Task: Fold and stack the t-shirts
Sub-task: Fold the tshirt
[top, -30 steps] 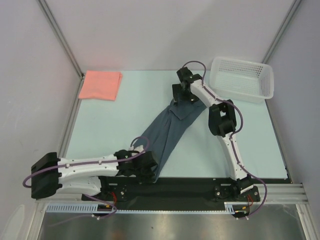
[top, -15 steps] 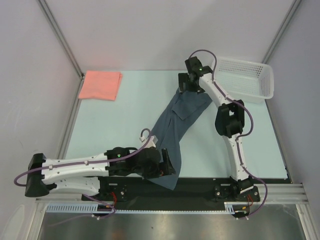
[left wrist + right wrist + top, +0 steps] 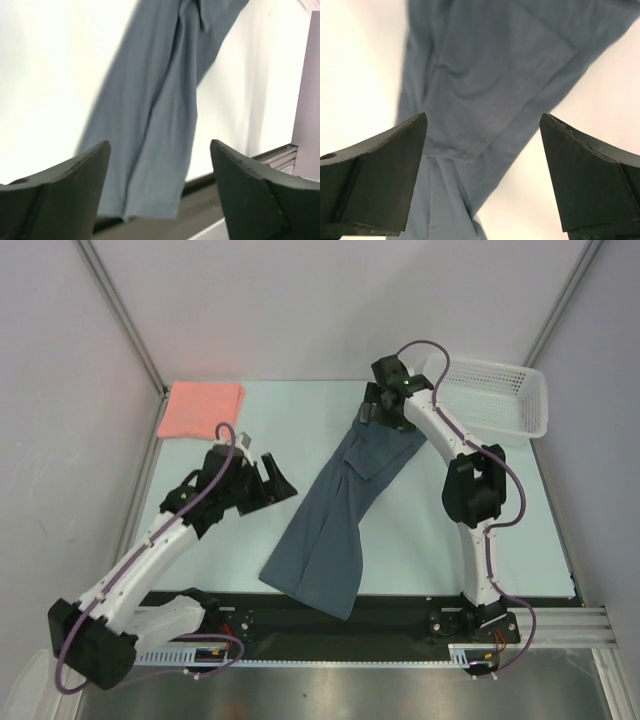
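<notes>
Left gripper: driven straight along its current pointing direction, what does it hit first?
Most likely the blue-grey t-shirt: in the wrist view it lies dead ahead between the fingers of the open left gripper, with nothing nearer. Depth is unclear, so distance is hard to judge.

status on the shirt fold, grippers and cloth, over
Left gripper open, empty, beside grey shirt. Right gripper open above its far end. Shirt stretched long, unfolded; pink shirt folded, far-left corner. Nothing blocking.
</notes>
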